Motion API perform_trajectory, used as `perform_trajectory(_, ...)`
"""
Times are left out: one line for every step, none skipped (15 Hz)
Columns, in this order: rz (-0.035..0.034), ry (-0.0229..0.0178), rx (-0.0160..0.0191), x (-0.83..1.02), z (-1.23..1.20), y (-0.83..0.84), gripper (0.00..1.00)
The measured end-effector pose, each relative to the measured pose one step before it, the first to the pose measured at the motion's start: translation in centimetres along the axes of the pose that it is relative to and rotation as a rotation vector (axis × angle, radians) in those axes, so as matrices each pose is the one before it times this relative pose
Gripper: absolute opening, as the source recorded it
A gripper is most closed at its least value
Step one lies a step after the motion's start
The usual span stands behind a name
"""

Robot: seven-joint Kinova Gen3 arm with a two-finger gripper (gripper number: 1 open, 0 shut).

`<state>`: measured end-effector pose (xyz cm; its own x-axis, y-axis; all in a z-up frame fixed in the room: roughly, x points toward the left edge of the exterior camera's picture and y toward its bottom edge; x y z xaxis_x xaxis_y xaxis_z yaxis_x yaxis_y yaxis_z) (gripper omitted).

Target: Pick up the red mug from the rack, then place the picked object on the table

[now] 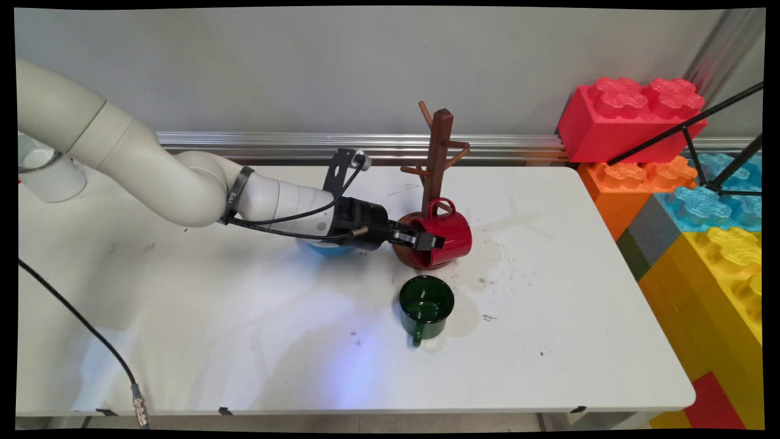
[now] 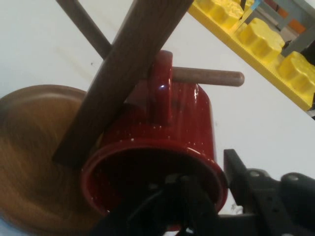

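at centre frame my gripper (image 1: 425, 239) is clamped on the rim of a glossy red mug (image 1: 448, 235), one finger inside its mouth. the mug is tipped on its side, axis pointing right, handle up, against the brown wooden mug tree (image 1: 437, 160). a dark green mug (image 1: 426, 305) stands just below on the white counter (image 1: 548, 341).

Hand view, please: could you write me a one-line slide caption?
Gripper jaws clamp the rim of a glossy red speckled mug, tipped on its side against the brown wooden mug tree.
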<state>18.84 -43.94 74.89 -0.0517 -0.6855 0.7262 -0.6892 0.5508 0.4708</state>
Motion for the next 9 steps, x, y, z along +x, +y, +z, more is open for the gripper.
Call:
perform_trajectory(-0.00239,-0.00130,-0.00043,-0.024,-0.034,0.001,0.00)
perform_trajectory(-0.00205,-0.00203,-0.00127,-0.034,-0.068,0.015,0.00)
perform_trajectory(-0.00150,-0.00192,-0.00044,-0.008,-0.071,-0.010,0.00)
perform_trajectory(-0.00083,-0.00135,-0.00095,-0.017,-0.072,0.011,0.00)
perform_trajectory(-0.00215,-0.00036,0.00021,-0.040,-0.190,-0.013,0.00)
perform_trajectory(-0.00072,-0.00099,-0.00092,-0.004,-0.088,-0.002,0.00)
perform_trajectory(-0.00043,-0.00150,-0.00276,0.085,-0.031,-0.008,0.00)
perform_trajectory(-0.00081,-0.00035,-0.00131,0.018,-0.077,0.009,0.00)
perform_trajectory(-0.00187,0.00070,-0.00138,-0.003,-0.143,0.049,0.00)
